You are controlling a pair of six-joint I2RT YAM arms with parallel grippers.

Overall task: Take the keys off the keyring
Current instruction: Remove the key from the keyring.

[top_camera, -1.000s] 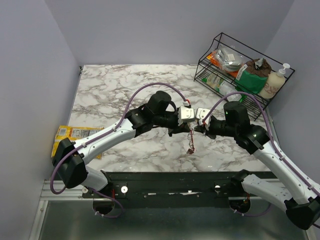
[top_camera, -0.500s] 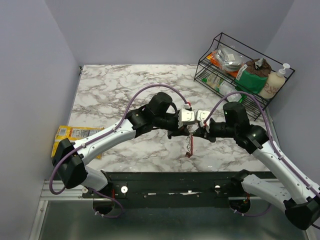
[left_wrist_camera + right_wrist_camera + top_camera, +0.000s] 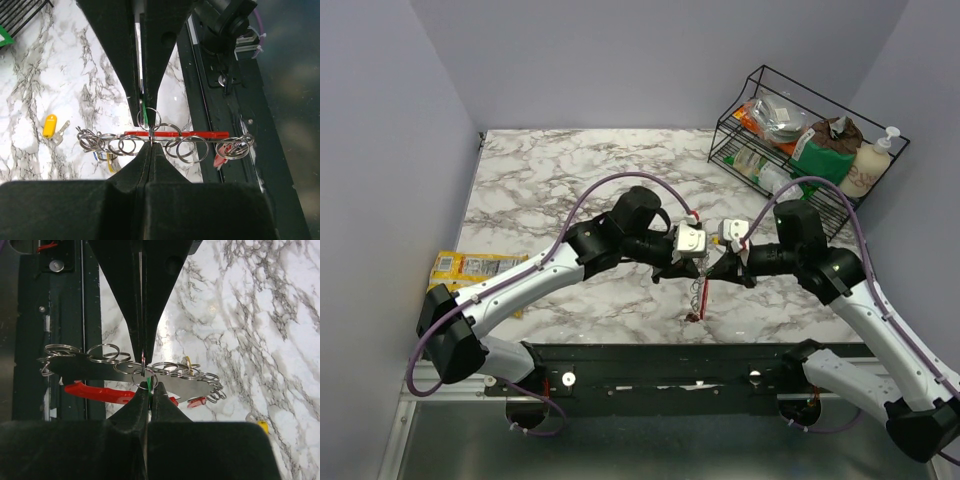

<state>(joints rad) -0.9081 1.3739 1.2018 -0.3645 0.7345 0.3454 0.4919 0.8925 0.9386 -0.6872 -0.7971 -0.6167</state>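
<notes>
The keyring (image 3: 175, 134) is held in the air over the bench's (image 3: 550, 180) near edge. The left gripper (image 3: 150, 144) is pinched tight on its bar, and the right gripper (image 3: 145, 386) is closed on a green key (image 3: 145, 114) ringed to it. A yellow key (image 3: 50, 125) lies apart on the bench.

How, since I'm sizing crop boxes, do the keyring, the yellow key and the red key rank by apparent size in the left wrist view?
1. keyring: largest, spanning over half the frame's width.
2-3. yellow key and red key: look alike; the yellow lies farther away on the table, so unranked.
</notes>
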